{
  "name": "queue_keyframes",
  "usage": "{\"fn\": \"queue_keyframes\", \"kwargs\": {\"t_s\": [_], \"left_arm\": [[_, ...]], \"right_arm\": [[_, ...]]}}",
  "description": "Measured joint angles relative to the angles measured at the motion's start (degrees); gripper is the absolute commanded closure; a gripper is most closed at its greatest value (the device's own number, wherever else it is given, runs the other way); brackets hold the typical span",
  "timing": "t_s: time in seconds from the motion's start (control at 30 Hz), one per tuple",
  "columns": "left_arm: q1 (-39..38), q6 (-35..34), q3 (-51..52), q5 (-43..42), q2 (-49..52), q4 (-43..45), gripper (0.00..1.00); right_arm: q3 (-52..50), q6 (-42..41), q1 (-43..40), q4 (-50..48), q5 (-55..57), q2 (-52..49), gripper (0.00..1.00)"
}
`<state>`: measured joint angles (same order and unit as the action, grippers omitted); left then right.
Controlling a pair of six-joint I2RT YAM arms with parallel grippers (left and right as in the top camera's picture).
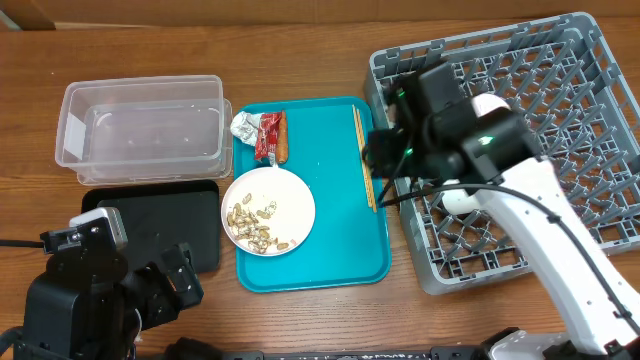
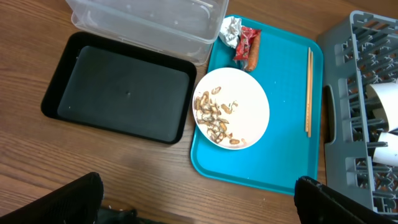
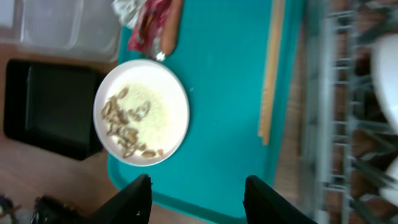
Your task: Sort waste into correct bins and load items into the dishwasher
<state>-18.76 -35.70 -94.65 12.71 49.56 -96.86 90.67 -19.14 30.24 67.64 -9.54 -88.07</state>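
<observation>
Plate [image 1: 268, 210], one, lies at the left edge of the teal tray [image 1: 335, 215], bare teal reaching the chopsticks [image 1: 363, 160]; left gripper [image 2: 199, 193] fingers wide, right gripper [image 3: 198, 186] fingers half open, both empty.

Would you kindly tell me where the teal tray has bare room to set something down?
The teal tray is bare in the strip between the plate and the chopsticks, and along its near edge below the plate. Its far left corner is crowded with the silvery wrapper, red wrapper and sausage. The black tray is bare too.
</observation>
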Motion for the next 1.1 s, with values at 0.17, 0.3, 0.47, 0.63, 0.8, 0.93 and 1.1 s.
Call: {"fn": "queue_keyframes", "kwargs": {"t_s": [0.17, 0.3, 0.47, 0.63, 0.8, 0.93, 1.1], "left_arm": [[0.00, 0.00, 0.00, 0.00, 0.00, 0.00, 0.00], [0.00, 0.00, 0.00, 0.00, 0.00, 0.00, 0.00], [0.00, 0.00, 0.00, 0.00, 0.00, 0.00, 0.00], [0.00, 0.00, 0.00, 0.00, 0.00, 0.00, 0.00], [0.00, 0.00, 0.00, 0.00, 0.00, 0.00, 0.00], [0.00, 0.00, 0.00, 0.00, 0.00, 0.00, 0.00], [0.00, 0.00, 0.00, 0.00, 0.00, 0.00, 0.00]], "right_arm": [[-6.62, -1.20, 6.29, -7.78, 7.67, -4.55, 0.58], [-9.42, -1.99, 7.58, -14.23, 18.32, -12.11, 0.61], [-9.70, -2.01, 5.92, -20.85, 22.67, -19.58, 0.63], [-9.70, -2.01, 3.93, -24.48, 23.54, -24.68, 0.64], [-9.70, -0.57, 1.90, -26.75, 19.80, -28.26, 0.67], [-9.70, 0.07, 1.40, -26.91, 16.79, -29.73, 0.67], [-9.57, 0.55, 1.70, -26.08, 14.86, -30.62, 0.71]]}}
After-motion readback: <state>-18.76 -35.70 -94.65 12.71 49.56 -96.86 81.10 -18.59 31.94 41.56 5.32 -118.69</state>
